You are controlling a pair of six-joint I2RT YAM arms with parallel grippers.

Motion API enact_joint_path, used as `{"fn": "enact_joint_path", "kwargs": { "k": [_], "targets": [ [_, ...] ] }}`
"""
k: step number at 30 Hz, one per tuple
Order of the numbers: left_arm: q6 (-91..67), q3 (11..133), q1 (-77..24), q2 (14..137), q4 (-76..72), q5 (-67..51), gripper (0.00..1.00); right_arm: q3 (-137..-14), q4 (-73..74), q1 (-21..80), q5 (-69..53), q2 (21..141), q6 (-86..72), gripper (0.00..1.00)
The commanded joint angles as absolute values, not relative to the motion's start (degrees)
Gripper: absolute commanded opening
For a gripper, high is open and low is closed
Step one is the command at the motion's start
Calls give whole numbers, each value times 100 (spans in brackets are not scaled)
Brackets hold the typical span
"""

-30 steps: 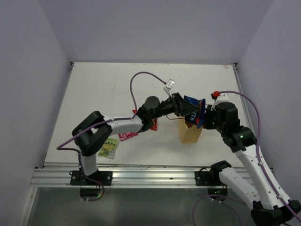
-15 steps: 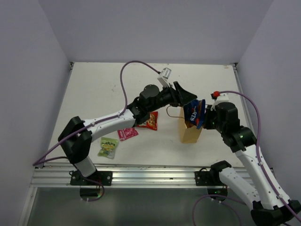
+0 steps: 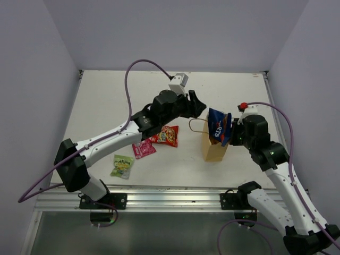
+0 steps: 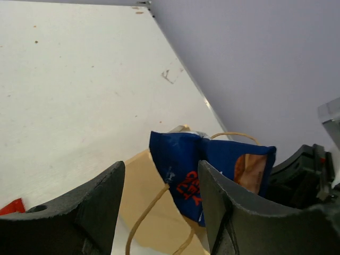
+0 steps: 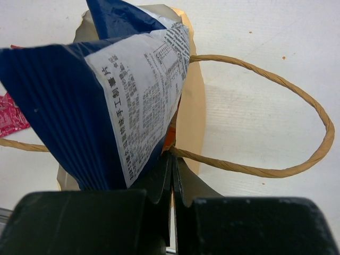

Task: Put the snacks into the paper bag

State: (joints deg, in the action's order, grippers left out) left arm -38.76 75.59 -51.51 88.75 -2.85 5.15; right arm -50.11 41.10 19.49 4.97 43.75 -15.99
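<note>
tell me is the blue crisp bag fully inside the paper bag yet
No, only partly in: the blue crisp bag sticks up out of the paper bag, with the right gripper shut on the paper bag's rim.

Left arm reaches far forward, its pincer (image 3: 198,104) spread wide; right arm bent, its pincer (image 5: 171,167) clamped tight.

The left arm (image 3: 109,139) and the right arm (image 3: 285,177) are white tubes joined by chunky black joints. A thin purple cable (image 3: 144,60) loops along each. The right arm wears a small red knob (image 3: 244,105). The left arm's fingers (image 4: 79,212) are black.
</note>
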Motion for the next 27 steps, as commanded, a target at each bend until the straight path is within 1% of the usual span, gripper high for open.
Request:
{"fn": "enact_joint_path", "kwargs": {
  "k": [1, 7, 13, 19, 21, 27],
  "targets": [
    [-3112, 7936, -5159, 8797, 755, 828, 61, -4957, 4043, 1969, 448, 4465, -1520, 0],
    [-3041, 7875, -5641, 8850, 124, 545, 61, -4948, 4043, 1969, 483, 4474, -1521, 0],
    [-3076, 8278, -5950, 9342, -519, 150, 61, -4948, 4043, 1969, 475, 4474, -1521, 0],
    [-3094, 8841, -5950, 10045, -265, 26, 59, -4948, 4052, 1969, 475, 4430, -1529, 0],
    [-3137, 9070, -5950, 10273, 260, 87, 57, -4948, 4052, 1969, 492, 4430, -1529, 0],
    [-3182, 9184, -5968, 10555, 982, 166, 55, -4939, 4052, 1960, 466, 4430, -1529, 0]
  ]
}}
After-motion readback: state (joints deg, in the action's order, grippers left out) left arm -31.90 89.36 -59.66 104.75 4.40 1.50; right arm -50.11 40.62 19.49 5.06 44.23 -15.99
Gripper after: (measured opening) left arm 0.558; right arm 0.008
